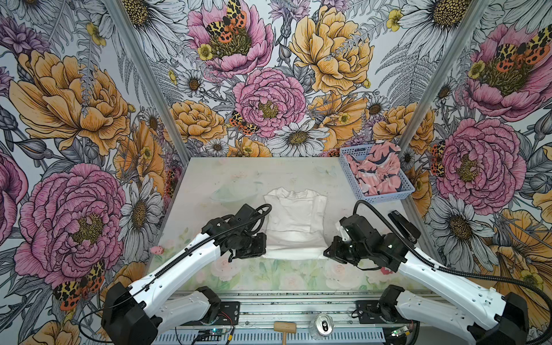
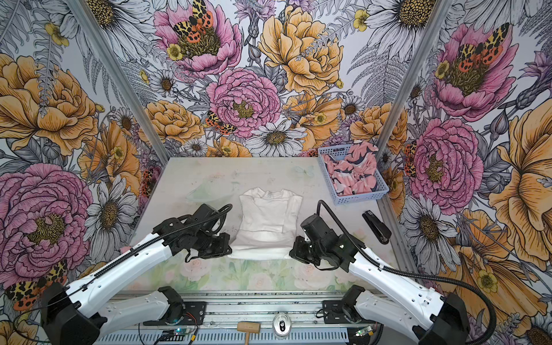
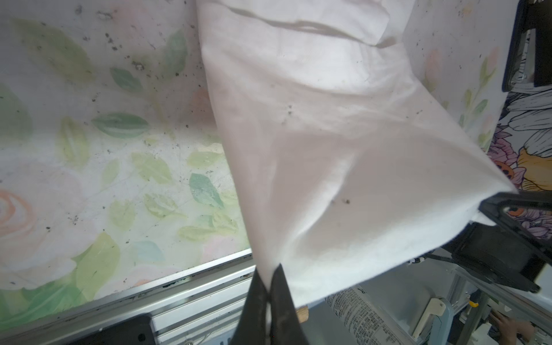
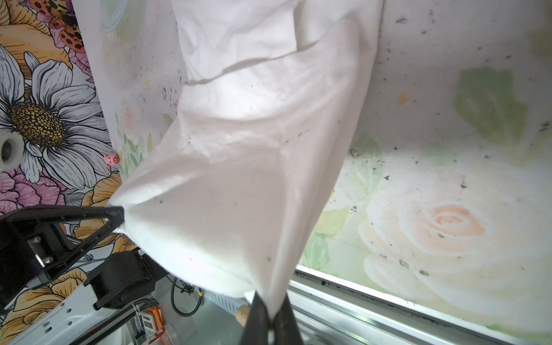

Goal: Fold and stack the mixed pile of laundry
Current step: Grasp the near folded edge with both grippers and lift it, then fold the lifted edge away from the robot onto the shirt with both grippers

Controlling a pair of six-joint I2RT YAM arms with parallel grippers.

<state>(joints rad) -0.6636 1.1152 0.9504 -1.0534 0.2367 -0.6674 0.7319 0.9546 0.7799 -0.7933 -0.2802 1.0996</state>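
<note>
Judging the white T-shirt (image 1: 294, 221) light, limp and easily creased; the hem corners look the best hold. It lies mid-tabletop, collar toward the far edge. Left gripper (image 3: 270, 276) is pinched tight on the near-left hem corner, right gripper (image 4: 268, 303) on the near-right, with cloth stretched between. Pink garment (image 1: 376, 176) sits bunched in the basket (image 1: 385, 197) at the far-right corner.
</note>
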